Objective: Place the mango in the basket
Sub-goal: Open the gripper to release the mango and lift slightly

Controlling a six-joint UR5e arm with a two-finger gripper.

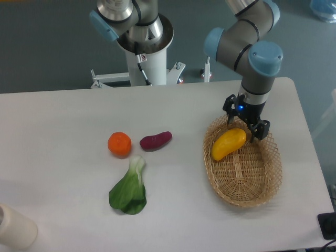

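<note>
Cut off by the frame: cream cylindrical container (14,229) at near left, black block (327,226) at near right, blue object (323,9) at far right; black two-finger gripper (245,130) fingertips' contact with smooth yellow mango (227,144) too small to tell.

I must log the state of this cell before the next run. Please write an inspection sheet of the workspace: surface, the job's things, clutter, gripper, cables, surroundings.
Surface: white table, no spills seen.
Job's things: mango lies inside the basket, toward its far left end; the basket sits at the table's right side.
Clutter: orange, purple sweet potato and bok choy lie left of the basket; a pale cylinder at the near left corner.
Gripper: gripper sits above the mango's far end, fingers spread on either side of it; contact cannot be told.
Cables: a black cable runs down the white pedestal.
Surroundings: grey floor; dark object at the right edge.
</note>
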